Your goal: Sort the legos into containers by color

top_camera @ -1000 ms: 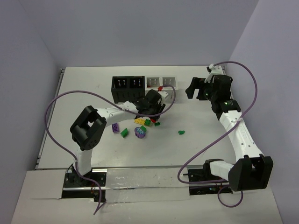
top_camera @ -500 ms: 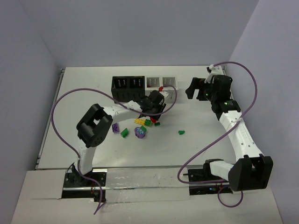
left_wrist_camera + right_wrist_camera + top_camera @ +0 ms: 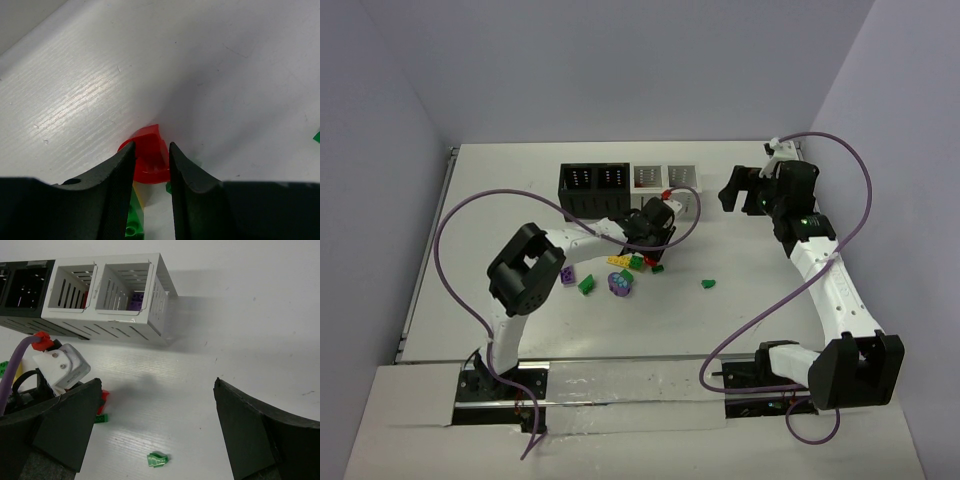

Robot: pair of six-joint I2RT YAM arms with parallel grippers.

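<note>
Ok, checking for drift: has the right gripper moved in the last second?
No. The right gripper hangs open at the same spot, just right of the white bins.

I count four containers (image 3: 620,186), two black and two white, and about nine loose legos (image 3: 707,284) on the desk (image 3: 750,310).

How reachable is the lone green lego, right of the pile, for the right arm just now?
Probably yes. The right tool is open, the green lego lies on bare table near it, and the left tool sits apart at the pile.
</note>
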